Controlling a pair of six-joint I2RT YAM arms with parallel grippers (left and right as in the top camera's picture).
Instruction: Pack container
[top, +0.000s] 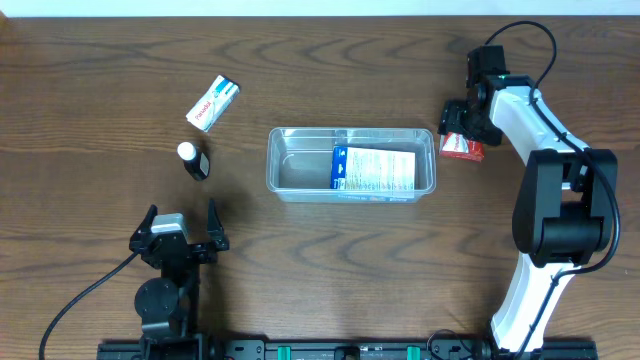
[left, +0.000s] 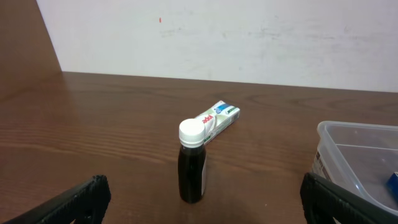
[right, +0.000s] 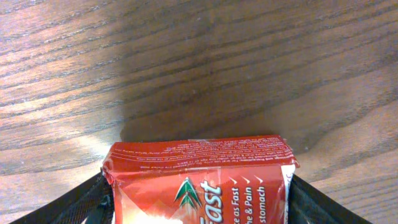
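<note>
1. Left gripper (top: 182, 212): the jaws are spread wide with nothing between them. In the left wrist view only the two dark fingertips (left: 87, 196) show, at the bottom corners.
2. Right gripper (top: 460, 135): the jaws are closed against the two short sides of a red rectangular cardboard box (right: 199, 180) with white lettering, pinching it. A dark shadow lies on the brown wooden table (right: 186, 56) ahead of the box.
3. The clear rectangular plastic container (top: 300, 190) with rounded corners lies just beside the right jaws, toward the left arm's side. From the left jaws it sits ahead and off to the right, well apart.
4. Inside the container, a blue-and-white printed flat box (top: 375, 170) lies in the half nearer the right jaws. The other half is bare.
5. A small dark bottle (left: 191, 165) with a white cap stands upright ahead of the left jaws, roughly on their centreline.
6. A white rectangular carton (left: 221, 117) with green and red print lies flat beyond the bottle.
</note>
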